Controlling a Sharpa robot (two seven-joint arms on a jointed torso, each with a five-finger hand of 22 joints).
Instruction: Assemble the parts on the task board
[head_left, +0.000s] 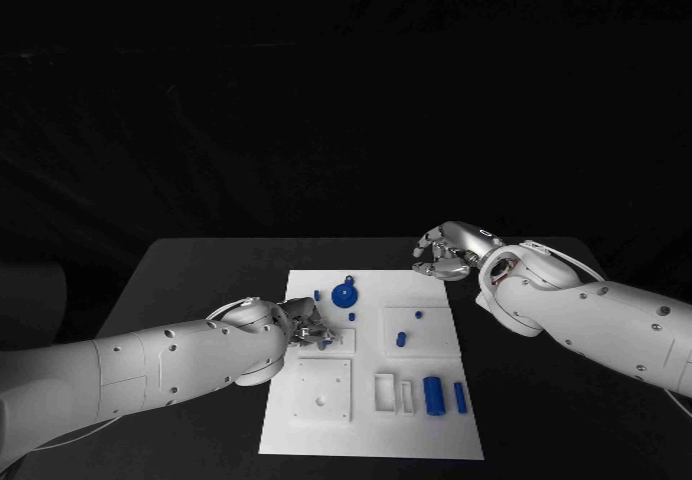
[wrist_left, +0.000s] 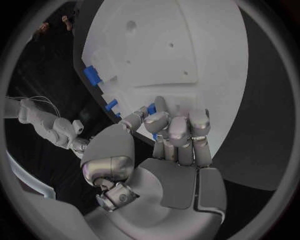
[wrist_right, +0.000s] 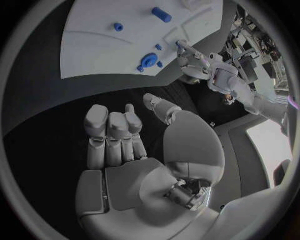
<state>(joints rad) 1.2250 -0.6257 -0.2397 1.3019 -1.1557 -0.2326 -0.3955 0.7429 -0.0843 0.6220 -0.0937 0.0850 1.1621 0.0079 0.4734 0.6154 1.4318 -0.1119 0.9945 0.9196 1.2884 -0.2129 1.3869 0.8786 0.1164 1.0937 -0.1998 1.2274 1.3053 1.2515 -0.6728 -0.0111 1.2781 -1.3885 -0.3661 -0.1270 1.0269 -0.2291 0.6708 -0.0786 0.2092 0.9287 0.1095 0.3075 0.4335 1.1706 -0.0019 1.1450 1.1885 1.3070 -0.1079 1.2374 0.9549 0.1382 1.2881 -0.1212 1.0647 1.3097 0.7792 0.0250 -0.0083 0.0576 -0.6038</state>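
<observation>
The white task board (head_left: 375, 425) lies mid-table. My left hand (head_left: 303, 325) hovers low over its left middle, fingers curled. In the left wrist view the thumb and fingertips (wrist_left: 169, 122) pinch a small blue part (wrist_left: 152, 109) just above the board (wrist_left: 187, 45). My right hand (head_left: 450, 250) hangs over the black table beyond the board's far right corner, holding nothing. Its fingers (wrist_right: 112, 135) lie side by side and the thumb stands apart. A round blue part (head_left: 345, 295) lies near the far edge, and the right wrist view shows it (wrist_right: 148, 61) too.
Two short blue pegs (head_left: 418, 313) (head_left: 402, 339) stand right of centre on the board. Longer blue pieces (head_left: 433, 395) (head_left: 460, 397) lie near a rectangular slot (head_left: 385, 392) at the near right. A square white plate (head_left: 323, 388) sits at the near left. Black table (head_left: 188, 280) surrounds the board.
</observation>
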